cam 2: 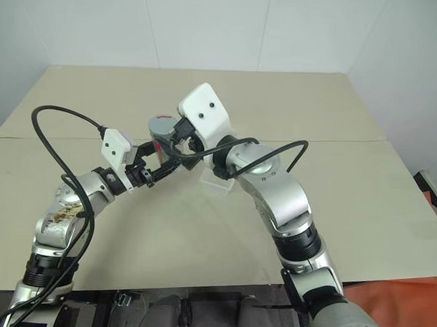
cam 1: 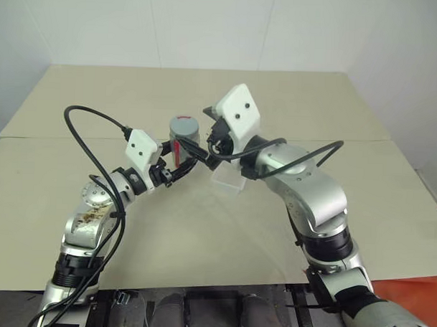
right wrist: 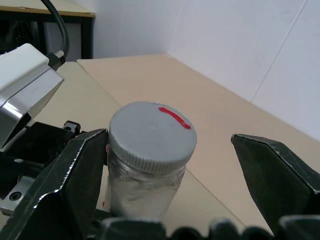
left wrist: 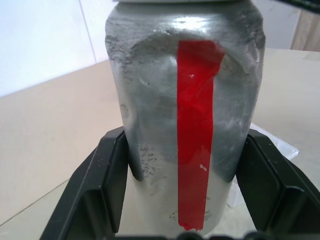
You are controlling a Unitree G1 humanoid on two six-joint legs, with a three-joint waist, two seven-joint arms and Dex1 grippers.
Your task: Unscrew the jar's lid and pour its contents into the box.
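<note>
With the left gripper [left wrist: 180, 190] clamped on the body of the jar [cam 1: 184, 144], its two black fingers [left wrist: 102, 185] press the clear wall from either side, and that grip looks meant to hold the jar steady against a twist. The jar is upright and lifted clear of the table [cam 1: 202, 227], red stripe [left wrist: 195, 130] facing the left wrist camera, a sensible height for the other arm to come in level. Over to the right gripper [right wrist: 170, 165]: its fingers are spread wide, one black finger [right wrist: 80, 170] right against the ribbed edge of the lid [right wrist: 152, 135], the other standing well apart on the far side. So the lid sits between open jaws, not yet pinched; my read is that this is the line-up for the unscrewing grasp, and the jaws need to close squarely on the rim before any turning counts. The grey lid is on the jar, a short red mark on top. The contents I cannot make out through the frosted, smeared wall. Just beyond and below the two grippers, the box [cam 1: 227, 180] waits on the table, close under the jar, which should keep the pour short once the lid comes off
</note>
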